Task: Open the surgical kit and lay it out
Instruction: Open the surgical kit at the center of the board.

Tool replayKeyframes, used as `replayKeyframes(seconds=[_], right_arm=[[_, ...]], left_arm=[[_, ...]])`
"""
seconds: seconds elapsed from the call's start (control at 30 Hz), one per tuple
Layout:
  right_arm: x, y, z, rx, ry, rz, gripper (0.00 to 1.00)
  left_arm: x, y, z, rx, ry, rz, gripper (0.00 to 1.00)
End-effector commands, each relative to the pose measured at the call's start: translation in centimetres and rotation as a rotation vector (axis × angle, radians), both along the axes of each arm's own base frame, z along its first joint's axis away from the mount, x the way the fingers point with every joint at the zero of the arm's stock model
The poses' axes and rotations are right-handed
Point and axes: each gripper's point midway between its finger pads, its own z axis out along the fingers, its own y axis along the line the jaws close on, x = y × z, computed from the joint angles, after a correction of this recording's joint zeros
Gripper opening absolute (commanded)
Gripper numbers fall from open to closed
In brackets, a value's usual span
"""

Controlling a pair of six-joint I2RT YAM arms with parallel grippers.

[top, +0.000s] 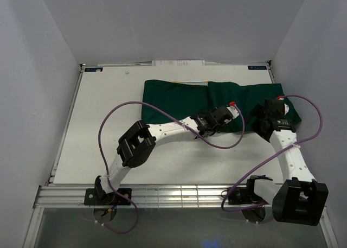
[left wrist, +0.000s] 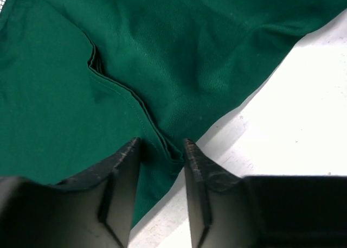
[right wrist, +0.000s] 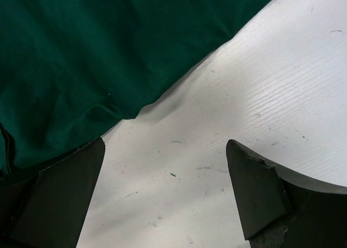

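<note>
Straddling a fold (left wrist: pixel 146 120) on the near edge of the wrap (top: pixel 179 99), the left claw (left wrist: pixel 161 150) has its jaws partly apart, cloth between them, not visibly pinched. Right claw (right wrist: pixel 162 166) gapes wide over bare surface (right wrist: pixel 260 96) beside the wrap, holding nothing. The wrap lies spread wide across the back of the surface (tray and tools unseen). By my reckoning, opening is well under way and the laying-out is all ahead.
</note>
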Motion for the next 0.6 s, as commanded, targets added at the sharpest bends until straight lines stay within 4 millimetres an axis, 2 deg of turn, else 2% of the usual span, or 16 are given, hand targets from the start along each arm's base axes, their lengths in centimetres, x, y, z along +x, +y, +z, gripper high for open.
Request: replayKeyframes(seconds=[0.0, 0.1, 0.17, 0.27, 0.33, 0.4, 0.43, 0.57], right_arm=[[1.2, 0.0, 1.3, 0.005, -0.052, -0.001, 0.98], [1.3, 0.0, 1.3, 0.006, -0.055, 0.002, 0.99], [1.3, 0.1, 1.3, 0.011, -0.058, 0.006, 0.99], [1.3, 0.2, 1.4, 0.013, -0.062, 0.008, 0.99], [1.3, 0.2, 1.4, 0.012, -0.063, 0.009, 0.99], [1.4, 0.2, 1.4, 0.011, -0.066, 0.01, 0.99], [1.3, 0.2, 1.4, 0.011, -0.066, 0.01, 0.99], [1.3, 0.2, 1.5, 0.013, -0.071, 0.012, 0.99]], left_arm=[[0.1, -0.9, 3.0, -0.052, -0.024, -0.005, 0.45], [0.1, -0.9, 3.8, -0.064, -0.029, -0.007, 0.42], [0.0, -1.1, 4.0, -0.072, -0.025, -0.012, 0.36], [0.0, -1.1, 4.4, -0.074, -0.027, -0.02, 0.34], [0.1, -1.1, 4.9, -0.079, -0.036, -0.017, 0.24], [0.3, -0.9, 4.9, -0.074, -0.043, -0.009, 0.19], [0.4, -0.8, 5.0, -0.074, -0.046, -0.005, 0.13], [1.1, 0.1, 4.9, -0.042, -0.07, 0.017, 0.01]])
